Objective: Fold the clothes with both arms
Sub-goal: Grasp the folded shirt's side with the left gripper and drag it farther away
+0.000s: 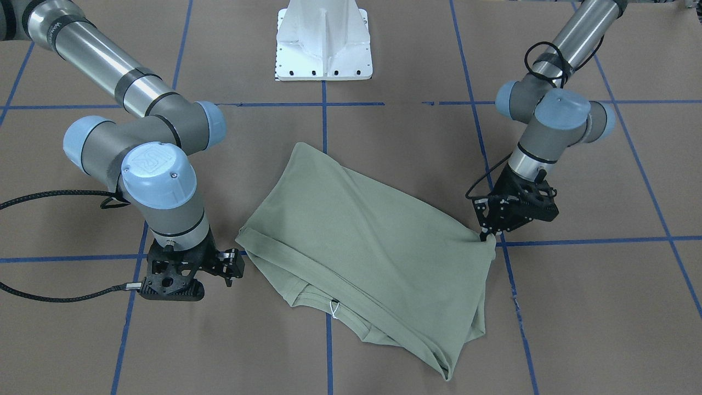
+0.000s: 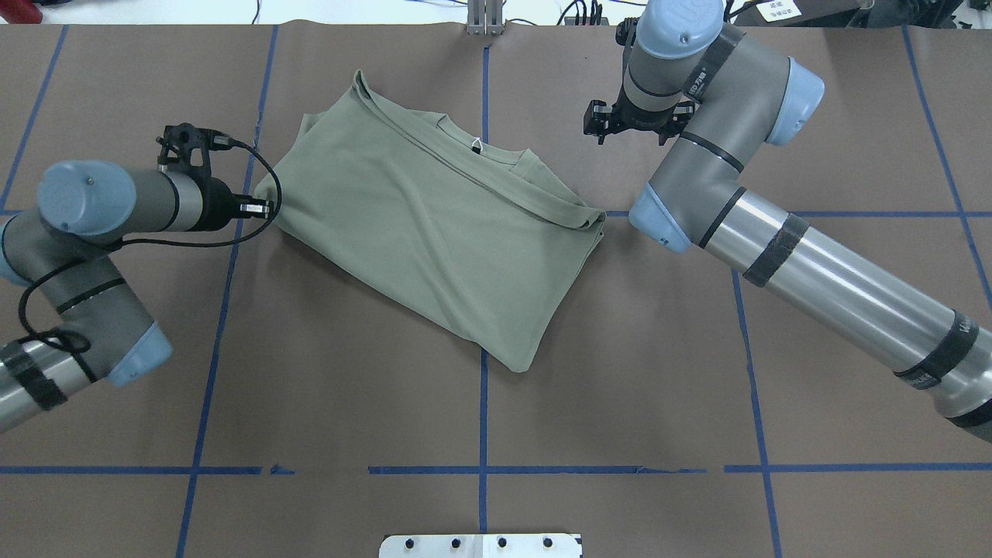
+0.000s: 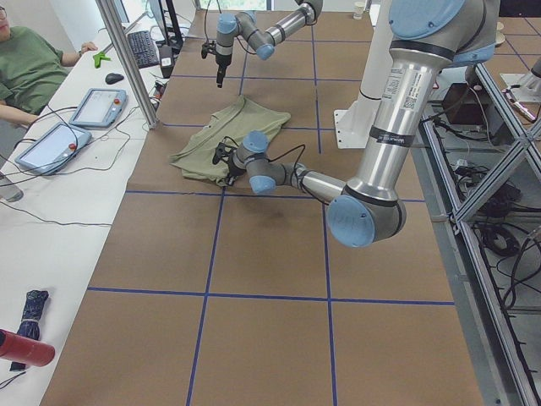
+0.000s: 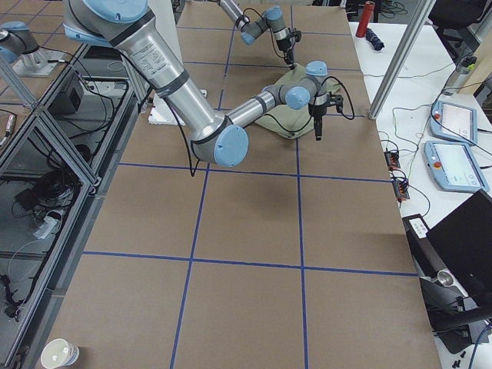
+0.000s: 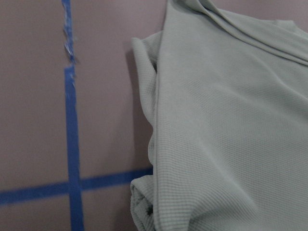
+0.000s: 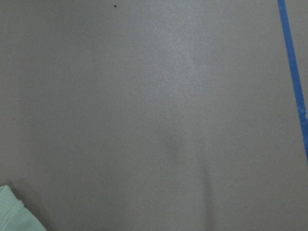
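Observation:
The sage-green clothes (image 1: 362,236) (image 2: 434,225) lie folded into a slanted block at the table's middle. The collar and white tag loop (image 1: 334,308) face the operators' side. My left gripper (image 1: 486,237) (image 2: 267,208) is low at one corner of the block. Its fingertips are together, pinching the cloth edge. The right half of the left wrist view is filled with the same knit cloth (image 5: 231,134) from close up. My right gripper (image 1: 231,271) points down over bare table just beside the opposite corner, apart from the cloth. It is open. Only a cloth corner (image 6: 9,211) shows in the right wrist view.
The white pedestal base (image 1: 324,41) stands behind the shirt. Blue tape lines (image 2: 482,403) grid the brown table. In the exterior left view, a seated person (image 3: 30,63) and tablets (image 3: 97,106) are at a side bench. A paper cup (image 4: 60,354) stands at the floor frame.

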Controlling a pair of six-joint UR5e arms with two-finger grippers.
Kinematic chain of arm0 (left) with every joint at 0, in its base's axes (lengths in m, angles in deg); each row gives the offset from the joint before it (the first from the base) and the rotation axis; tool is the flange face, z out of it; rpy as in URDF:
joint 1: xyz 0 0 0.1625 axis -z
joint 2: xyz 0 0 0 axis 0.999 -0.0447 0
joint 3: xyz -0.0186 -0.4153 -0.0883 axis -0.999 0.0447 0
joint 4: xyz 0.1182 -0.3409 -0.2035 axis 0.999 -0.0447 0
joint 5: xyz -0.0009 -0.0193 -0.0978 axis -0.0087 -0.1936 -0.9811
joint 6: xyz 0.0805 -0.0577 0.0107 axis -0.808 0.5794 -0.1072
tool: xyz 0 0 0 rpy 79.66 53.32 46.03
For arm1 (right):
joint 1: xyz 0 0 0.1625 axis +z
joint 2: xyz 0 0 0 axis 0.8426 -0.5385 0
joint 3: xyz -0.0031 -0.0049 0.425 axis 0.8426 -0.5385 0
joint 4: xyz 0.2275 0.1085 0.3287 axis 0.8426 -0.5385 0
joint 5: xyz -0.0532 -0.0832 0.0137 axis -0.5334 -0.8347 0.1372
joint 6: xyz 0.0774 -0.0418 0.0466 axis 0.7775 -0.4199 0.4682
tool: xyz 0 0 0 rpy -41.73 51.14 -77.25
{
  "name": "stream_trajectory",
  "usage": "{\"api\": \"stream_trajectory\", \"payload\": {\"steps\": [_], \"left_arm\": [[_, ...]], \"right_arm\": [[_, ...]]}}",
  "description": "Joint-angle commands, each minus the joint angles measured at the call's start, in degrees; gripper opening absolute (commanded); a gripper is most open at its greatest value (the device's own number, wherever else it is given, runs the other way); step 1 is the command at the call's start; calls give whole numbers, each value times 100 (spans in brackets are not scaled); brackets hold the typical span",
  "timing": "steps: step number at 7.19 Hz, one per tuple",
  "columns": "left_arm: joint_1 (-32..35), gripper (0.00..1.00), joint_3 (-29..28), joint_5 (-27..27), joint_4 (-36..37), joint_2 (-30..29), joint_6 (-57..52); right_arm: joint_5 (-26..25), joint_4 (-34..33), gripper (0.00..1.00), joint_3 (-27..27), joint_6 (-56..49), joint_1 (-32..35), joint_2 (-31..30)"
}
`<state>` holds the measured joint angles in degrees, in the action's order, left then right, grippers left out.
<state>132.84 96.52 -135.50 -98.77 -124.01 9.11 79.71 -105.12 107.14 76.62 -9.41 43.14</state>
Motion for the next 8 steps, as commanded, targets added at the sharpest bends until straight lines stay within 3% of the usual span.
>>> {"api": "stream_trajectory", "payload": {"steps": [1,3,4,5,6,7,8], "left_arm": [[537,0,-1489,5,-4,-1047,-744],[995,0,-2867,75,197,-2143,-1458],[1006,0,-3214,380,189,-2419,-1747],[1049,38,-3200,383,146,-2396,-1976],[1084,99,-3026,340,102,-2361,-2022],[1250,100,-2771,-261,119,-2256,-1979],[1522,100,-2621,-1242,76,-2098,-1961]], "right_arm": [[1,-4,100,0,14,-2,-7],[1,-4,100,0,14,6,-7],[10,-4,100,0,14,6,-7],[1,48,100,-8,66,-2,28],[1,214,100,-52,301,-46,89],[-7,251,100,-218,748,-203,412],[-68,277,100,-637,1309,-405,911]]}}
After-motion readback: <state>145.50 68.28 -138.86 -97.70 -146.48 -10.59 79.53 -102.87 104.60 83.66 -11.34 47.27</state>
